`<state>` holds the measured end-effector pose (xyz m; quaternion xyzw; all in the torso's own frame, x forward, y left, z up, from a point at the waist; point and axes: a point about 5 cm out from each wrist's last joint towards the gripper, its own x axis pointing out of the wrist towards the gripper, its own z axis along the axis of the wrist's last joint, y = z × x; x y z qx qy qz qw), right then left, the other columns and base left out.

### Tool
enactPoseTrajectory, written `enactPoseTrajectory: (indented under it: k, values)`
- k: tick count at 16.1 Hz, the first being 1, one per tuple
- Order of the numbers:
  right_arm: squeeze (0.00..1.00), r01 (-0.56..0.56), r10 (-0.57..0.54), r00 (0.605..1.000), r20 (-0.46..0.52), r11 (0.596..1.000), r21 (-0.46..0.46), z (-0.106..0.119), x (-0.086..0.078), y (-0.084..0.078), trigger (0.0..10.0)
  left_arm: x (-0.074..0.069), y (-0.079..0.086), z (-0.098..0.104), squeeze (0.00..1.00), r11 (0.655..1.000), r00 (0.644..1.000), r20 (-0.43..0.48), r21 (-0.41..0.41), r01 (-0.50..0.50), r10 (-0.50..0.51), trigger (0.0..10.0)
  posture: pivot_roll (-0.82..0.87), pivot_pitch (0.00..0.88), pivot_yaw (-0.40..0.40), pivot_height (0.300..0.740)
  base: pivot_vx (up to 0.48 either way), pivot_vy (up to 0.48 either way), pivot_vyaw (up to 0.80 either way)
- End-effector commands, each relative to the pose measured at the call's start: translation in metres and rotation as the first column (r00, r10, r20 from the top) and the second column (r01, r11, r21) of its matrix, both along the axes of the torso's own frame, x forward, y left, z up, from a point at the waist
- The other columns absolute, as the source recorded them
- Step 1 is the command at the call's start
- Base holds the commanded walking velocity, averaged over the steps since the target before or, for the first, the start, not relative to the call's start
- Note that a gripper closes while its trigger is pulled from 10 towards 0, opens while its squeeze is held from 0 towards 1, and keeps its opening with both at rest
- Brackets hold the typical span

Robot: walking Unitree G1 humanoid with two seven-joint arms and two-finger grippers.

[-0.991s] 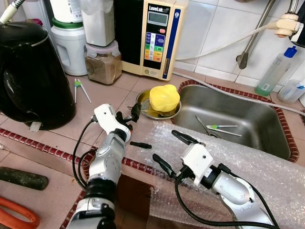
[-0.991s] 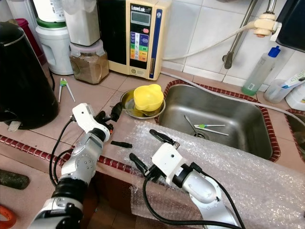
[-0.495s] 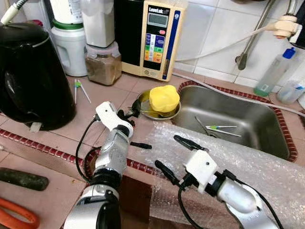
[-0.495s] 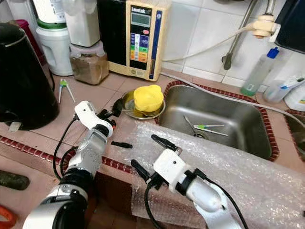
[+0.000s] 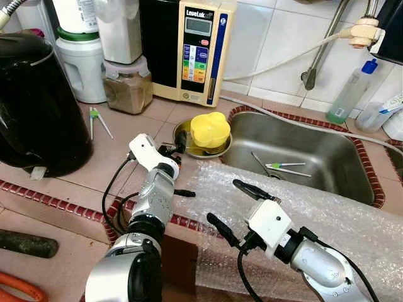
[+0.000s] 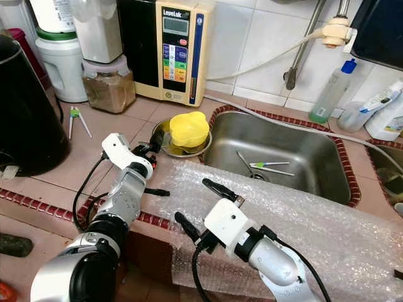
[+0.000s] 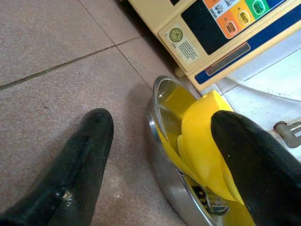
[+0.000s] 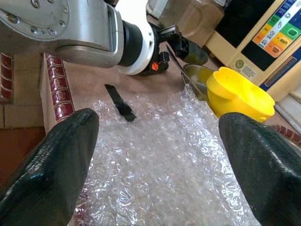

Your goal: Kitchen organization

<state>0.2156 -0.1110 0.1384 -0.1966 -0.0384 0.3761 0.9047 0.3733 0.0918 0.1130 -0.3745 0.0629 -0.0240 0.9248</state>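
Observation:
A yellow plastic cup point(image 5: 210, 129) sits in a steel bowl point(image 5: 182, 131) on the tiled counter, just left of the sink point(image 5: 327, 182). My left gripper point(image 5: 175, 147) is open at the bowl's near-left rim. In the left wrist view one finger point(image 7: 80, 155) is outside the steel bowl point(image 7: 174, 193) over the counter, and the other finger stands in front of the yellow cup point(image 7: 197, 136). My right gripper point(image 5: 236, 209) is open above the bubble wrap point(image 5: 352, 220), holding nothing. The yellow cup point(image 8: 235, 94) lies ahead of it.
A black kettle point(image 5: 34, 107) stands at the left, with a brown-powder jar point(image 5: 128, 88) and a water ioniser point(image 5: 195, 50) at the back. A small black strip point(image 5: 183, 192) lies by the bubble wrap's edge. Thin utensils point(image 5: 286, 167) lie in the sink. A bottle point(image 5: 349, 94) stands behind it.
The whole view has shifted slightly. My left gripper stays at the bowl's rim. My right gripper has drawn back a little toward me over the bubble wrap.

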Motion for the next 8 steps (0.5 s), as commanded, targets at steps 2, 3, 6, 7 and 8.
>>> enactPoseTrajectory:
  k: [2,3,6,7,8]
  values:
    - [1.0,0.014,-0.014,1.0,0.024,1.0,-0.001,0.006,0.0,-0.001,10.0,-0.004,-0.005,-0.011,0.0,1.0,0.998,-0.057,-0.018,0.005,-0.006,0.0,-0.01,0.0,-0.055,0.74,0.0,0.0,0.0]
    - [1.0,0.02,-0.02,0.999,0.025,1.0,0.006,0.006,0.001,-0.001,10.0,-0.003,-0.003,-0.011,0.0,1.0,0.998,-0.056,-0.006,-0.006,0.006,0.0,-0.01,0.0,-0.055,0.74,0.0,0.0,0.0]
    - [0.8,0.039,-0.039,0.999,0.035,0.999,0.012,0.007,0.004,-0.002,10.0,-0.004,0.004,-0.014,0.0,0.999,0.997,-0.065,0.02,-0.042,0.043,0.0,0.0,0.0,-0.057,0.74,0.0,0.0,0.0]
    - [0.73,0.04,-0.041,0.998,0.037,0.999,0.01,0.008,0.005,-0.002,10.0,-0.004,0.007,-0.014,0.0,0.997,0.996,-0.069,0.042,-0.058,0.061,0.0,0.0,0.0,-0.059,0.74,0.0,0.0,0.0]
    - [0.62,0.041,-0.042,0.998,0.04,0.999,0.007,0.008,0.006,-0.003,10.0,-0.004,0.01,-0.015,0.0,0.995,0.994,-0.071,0.059,-0.078,0.082,0.0,0.0,0.0,-0.061,0.74,0.0,0.0,0.0]
